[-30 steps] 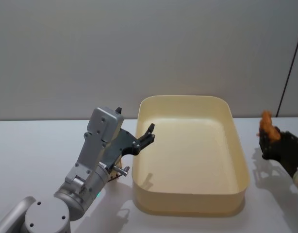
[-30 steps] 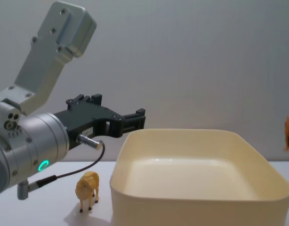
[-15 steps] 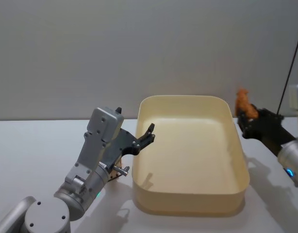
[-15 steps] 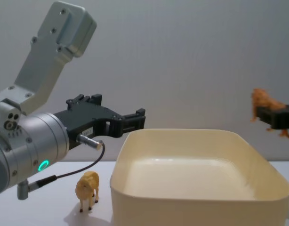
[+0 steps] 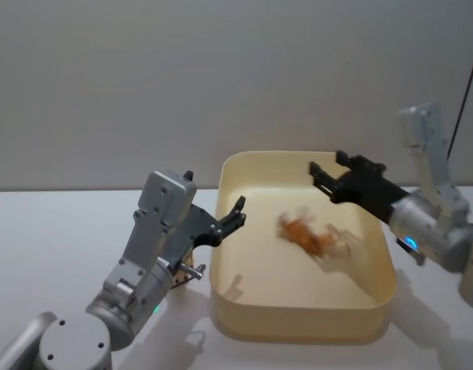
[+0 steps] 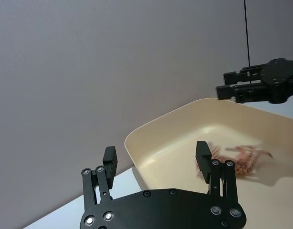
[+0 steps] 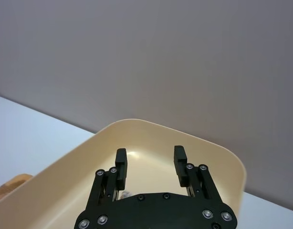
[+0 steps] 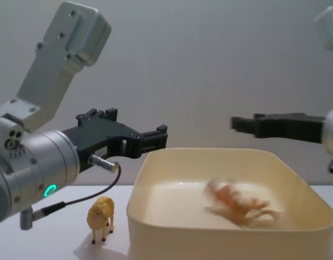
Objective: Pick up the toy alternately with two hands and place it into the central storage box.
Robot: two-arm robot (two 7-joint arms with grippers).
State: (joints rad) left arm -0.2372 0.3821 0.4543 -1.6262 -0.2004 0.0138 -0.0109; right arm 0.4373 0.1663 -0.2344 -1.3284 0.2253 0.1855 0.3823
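The central storage box (image 5: 298,325), a cream-yellow tub, stands mid-table. A blurred orange toy (image 5: 306,233) is inside it, at or just above its floor, also in the chest view (image 8: 238,202) and the left wrist view (image 6: 244,157). My right gripper (image 5: 329,168) hangs open above the box's far right part, nothing between its fingers (image 7: 120,164). My left gripper (image 5: 238,210) is open and empty beside the box's left rim, above table height (image 8: 155,138). A small yellow toy animal (image 8: 101,216) stands on the table below the left gripper.
White table runs around the box, with free surface to the far left. A grey wall stands close behind. A cable (image 8: 96,192) loops from the left wrist above the yellow animal. A brownish object (image 7: 10,188) lies beyond the box's outer wall in the right wrist view.
My right gripper carried the orange toy in from the right, up and over the box, then opened; the toy has dropped into the box. The left arm has not moved.
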